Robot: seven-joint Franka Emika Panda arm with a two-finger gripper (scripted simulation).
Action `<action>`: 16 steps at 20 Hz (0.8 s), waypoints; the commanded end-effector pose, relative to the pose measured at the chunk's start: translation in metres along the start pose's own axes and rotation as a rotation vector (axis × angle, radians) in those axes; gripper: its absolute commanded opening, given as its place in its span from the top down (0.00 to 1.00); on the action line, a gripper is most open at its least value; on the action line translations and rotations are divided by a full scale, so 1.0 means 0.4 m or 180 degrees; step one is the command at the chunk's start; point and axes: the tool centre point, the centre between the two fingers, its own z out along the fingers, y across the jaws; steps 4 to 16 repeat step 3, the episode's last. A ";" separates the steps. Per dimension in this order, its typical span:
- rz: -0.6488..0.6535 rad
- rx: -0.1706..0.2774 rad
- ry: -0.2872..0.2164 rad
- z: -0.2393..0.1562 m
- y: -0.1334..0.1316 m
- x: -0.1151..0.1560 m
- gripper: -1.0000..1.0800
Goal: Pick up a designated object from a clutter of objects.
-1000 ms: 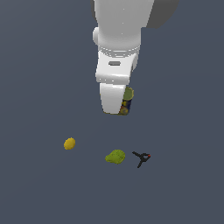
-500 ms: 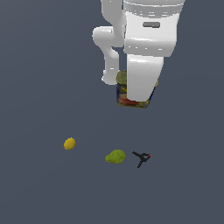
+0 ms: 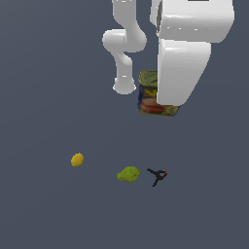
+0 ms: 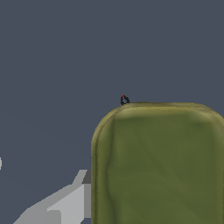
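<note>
The designated object, a can [image 3: 150, 95] with a dark green top and a yellow, blue and red label, hangs well above the floor. My gripper [image 3: 168, 97] is shut on it, and the white hand hides the can's side toward the exterior view's right along with the fingertips. In the wrist view the can's green top [image 4: 157, 166] fills much of the picture, with one grey finger [image 4: 65, 203] beside it. The rest of the clutter of objects lies on the floor below.
On the dark floor lie a yellow lemon [image 3: 77, 159], a green pear-like fruit [image 3: 128, 174] and a black clamp with a red tip [image 3: 157, 175], which the wrist view shows as a small clamp [image 4: 124, 100] past the can's edge. The arm's white links [image 3: 124, 46] rise behind the can.
The gripper has risen with the can and shifted toward the exterior view's right. The lemon, fruit and clamp have stayed put.
</note>
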 end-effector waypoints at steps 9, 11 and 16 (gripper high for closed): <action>0.0002 -0.0013 0.0003 -0.013 0.003 0.006 1.00; 0.0002 -0.0013 0.0003 -0.013 0.003 0.006 1.00; 0.0002 -0.0013 0.0003 -0.013 0.003 0.006 1.00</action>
